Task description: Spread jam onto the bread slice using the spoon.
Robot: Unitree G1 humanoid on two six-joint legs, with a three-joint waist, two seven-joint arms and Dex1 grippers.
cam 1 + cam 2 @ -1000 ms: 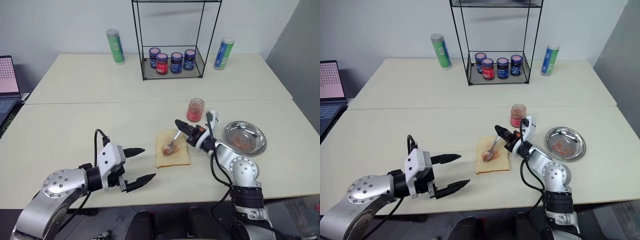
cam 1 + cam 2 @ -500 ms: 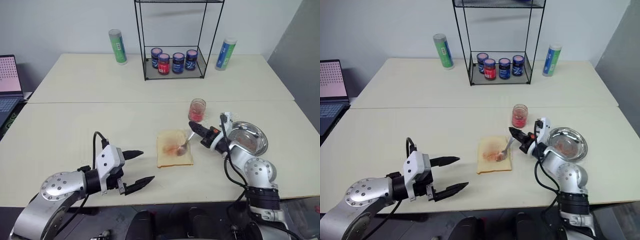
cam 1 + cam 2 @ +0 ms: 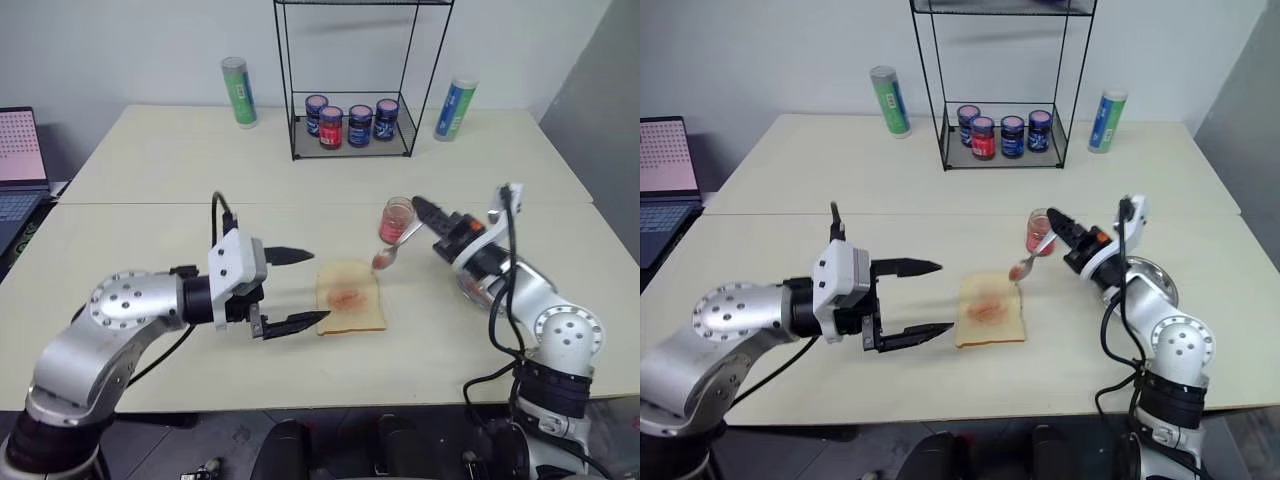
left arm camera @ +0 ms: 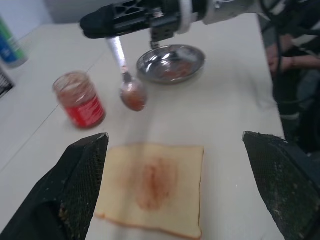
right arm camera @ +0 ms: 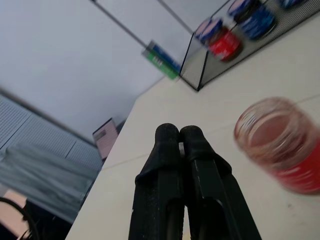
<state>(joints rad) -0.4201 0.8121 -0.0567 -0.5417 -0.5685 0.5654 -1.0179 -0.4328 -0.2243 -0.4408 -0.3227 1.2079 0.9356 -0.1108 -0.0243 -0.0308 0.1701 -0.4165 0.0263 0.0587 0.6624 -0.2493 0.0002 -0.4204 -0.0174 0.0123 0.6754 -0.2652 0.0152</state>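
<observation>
The bread slice lies flat on the table with a red jam smear in its centre. My right gripper is shut on the handle of the spoon. The spoon hangs above the table between the bread and the open jam jar, and its bowl carries red jam. My left gripper hovers open just left of the bread, pointing at it, with nothing between its fingers. In the right wrist view the two fingers are pressed together, with the jam jar beyond them.
A round steel dish with red smears sits behind my right arm. At the back stands a wire rack with several dark-lidded jars, a green tube to its left and a blue-green tube to its right. A laptop sits far left.
My right gripper lifted the spoon off the bread and carried it up and right, toward the jar. My left gripper rose and moved right, close to the bread.
</observation>
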